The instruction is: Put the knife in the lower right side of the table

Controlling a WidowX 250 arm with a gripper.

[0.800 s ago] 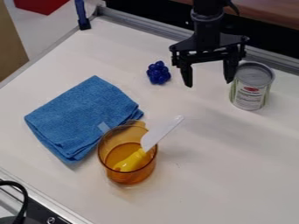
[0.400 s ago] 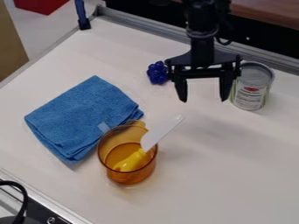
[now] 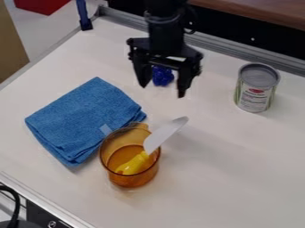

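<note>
Near the upper middle of the camera view, the gripper [image 3: 162,91] hangs above the table [image 3: 232,178], and its 2 fingers stand wide apart with nothing between them. Behind them is a small dark-blue bumpy object [image 3: 162,78]. Lower down is the knife [image 3: 164,133], which leans inside an amber cup [image 3: 133,180]: its yellow handle [image 3: 132,165] is down in the cup, and its white blade rises past the rim toward the upper right. Beside the cup lies a folded blue cloth [image 3: 83,118], and a can [image 3: 256,88] stands upright at the upper right, well apart from the knife. As I judge, the task is at its beginning, with 0 of its main steps done. What is left is to grasp the knife, lift it free of the cup, carry it to the lower right side and release it there.
</note>
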